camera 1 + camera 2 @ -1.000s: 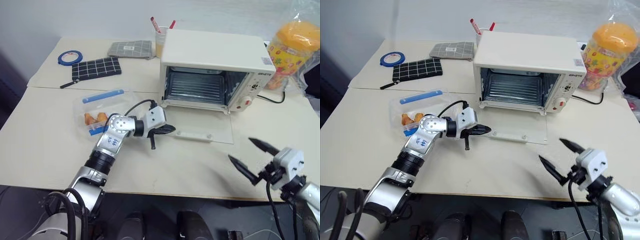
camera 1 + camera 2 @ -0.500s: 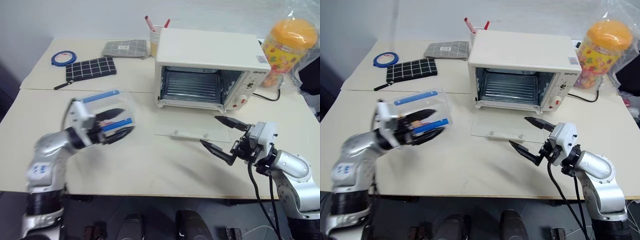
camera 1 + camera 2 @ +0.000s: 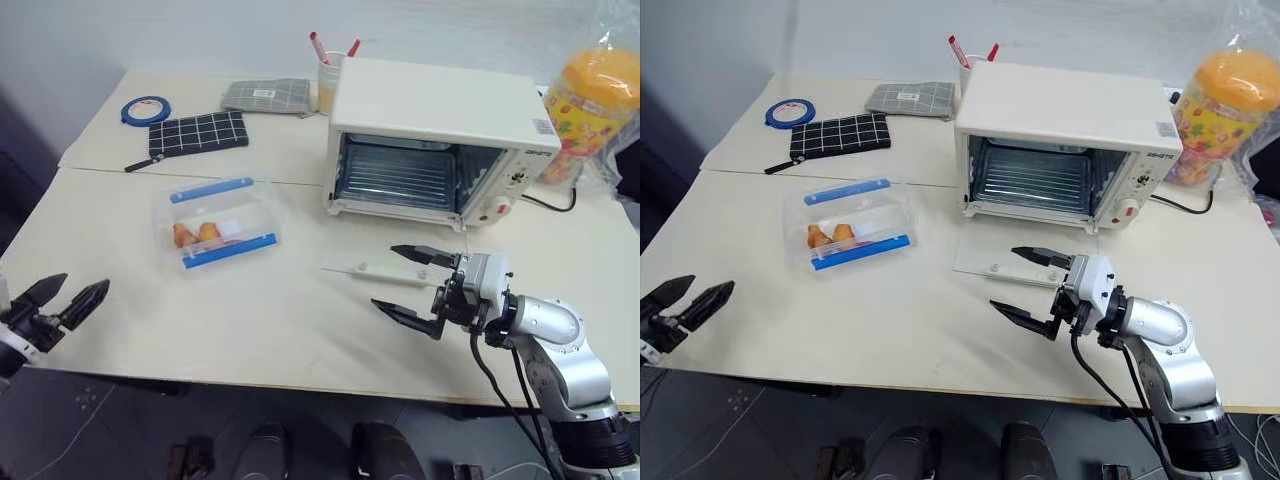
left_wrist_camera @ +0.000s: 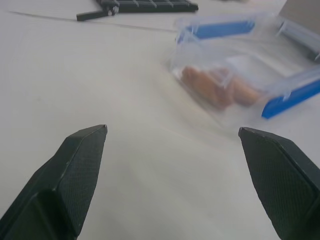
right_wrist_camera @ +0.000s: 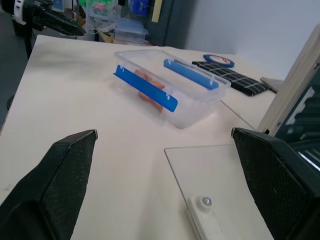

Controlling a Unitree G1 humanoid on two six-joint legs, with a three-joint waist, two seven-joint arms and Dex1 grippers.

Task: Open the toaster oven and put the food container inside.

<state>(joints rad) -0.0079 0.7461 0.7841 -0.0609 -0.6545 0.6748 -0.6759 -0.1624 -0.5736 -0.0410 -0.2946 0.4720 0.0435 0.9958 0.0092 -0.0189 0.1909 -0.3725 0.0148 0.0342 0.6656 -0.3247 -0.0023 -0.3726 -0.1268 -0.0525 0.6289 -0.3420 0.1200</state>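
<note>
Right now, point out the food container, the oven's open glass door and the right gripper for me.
food container (image 3: 218, 222), left eye view, on its clear lid.
glass door (image 3: 385, 262), left eye view, on the flat pane.
right gripper (image 3: 401, 281), left eye view, midway between its fingertips.

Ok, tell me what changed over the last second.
The left gripper swung away from the toaster oven and its lowered door, past the food container, out to the left edge of the table. Its jaws, shut then, now stand open and empty. The right gripper moved in from the near right edge to just in front of the door, jaws open throughout. Oven, door and container stayed put.
</note>
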